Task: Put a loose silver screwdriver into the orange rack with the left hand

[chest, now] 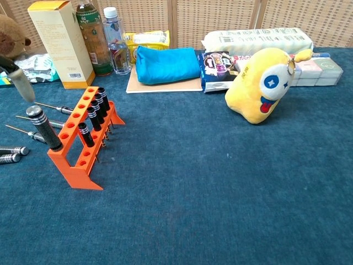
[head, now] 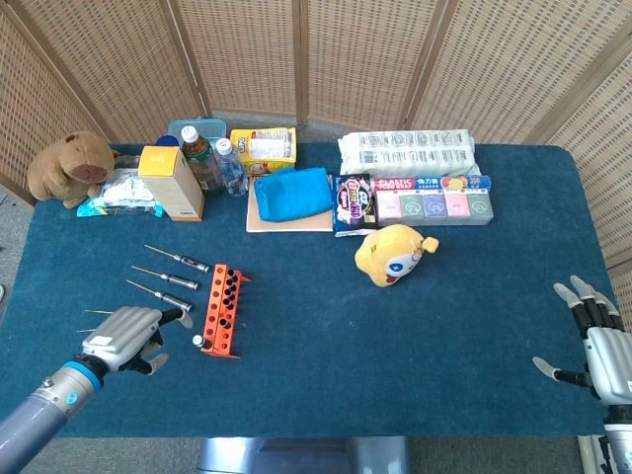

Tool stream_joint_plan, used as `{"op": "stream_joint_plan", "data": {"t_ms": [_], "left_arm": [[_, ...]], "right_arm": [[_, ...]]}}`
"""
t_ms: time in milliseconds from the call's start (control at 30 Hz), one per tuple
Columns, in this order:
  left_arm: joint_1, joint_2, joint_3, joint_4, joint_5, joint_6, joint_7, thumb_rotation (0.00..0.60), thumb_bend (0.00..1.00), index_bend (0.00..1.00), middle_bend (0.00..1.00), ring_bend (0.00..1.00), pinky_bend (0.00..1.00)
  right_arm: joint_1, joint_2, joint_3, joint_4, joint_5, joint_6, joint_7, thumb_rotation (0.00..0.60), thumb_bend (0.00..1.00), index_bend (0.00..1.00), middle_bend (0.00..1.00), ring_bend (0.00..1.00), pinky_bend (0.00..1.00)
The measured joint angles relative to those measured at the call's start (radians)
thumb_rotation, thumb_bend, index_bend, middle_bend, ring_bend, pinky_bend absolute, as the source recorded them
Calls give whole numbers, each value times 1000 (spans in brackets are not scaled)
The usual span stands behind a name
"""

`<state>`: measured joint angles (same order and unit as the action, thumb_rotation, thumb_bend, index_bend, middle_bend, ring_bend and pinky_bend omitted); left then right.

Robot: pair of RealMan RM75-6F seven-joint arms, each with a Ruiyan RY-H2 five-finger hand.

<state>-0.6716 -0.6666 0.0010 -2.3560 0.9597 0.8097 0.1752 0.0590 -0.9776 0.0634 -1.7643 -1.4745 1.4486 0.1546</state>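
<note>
Head view shows us our left hand [head: 123, 337] just beside the orange plastic rack [head: 221, 310], fingers loosely curled and holding nothing. The silver screwdriver with the black knurled handle [chest: 44, 128] stands tilted in the rack's near end hole. Five loose silver screwdrivers [head: 163, 277] lie on the blue cloth counter [head: 415, 346] left of the rack. Our right hand [head: 595, 342] rests empty near the far right edge, fingers spread.
</note>
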Motion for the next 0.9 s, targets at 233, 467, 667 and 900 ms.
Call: {"op": "stream_joint_plan", "data": {"t_ms": [233,467,667,900], "left_arm": [[89,18,-4,0,134,113,-40,600,265,14,474,504,713],[230,-8,16,60,355,311,-68,600,149,0,0,19,336],[376,-146,26,289,544,599,-78,600,145,0,0,1,231],[565,-310,47,548,601,809,-137,600,146,0,0,0,215]], "right_arm": [[0,-2,-1,-1,-3,1,-6,600,18,90,0,0,0],[4,-7,-5,-3,-13,-5,-12,600,9,90,0,0,0],[2,-20,-11,5,-28,4,-6,600,0,90,0,0,0],[-3,-30,-13,10,-40,21,-33,600,0,88,0,0,0]]}}
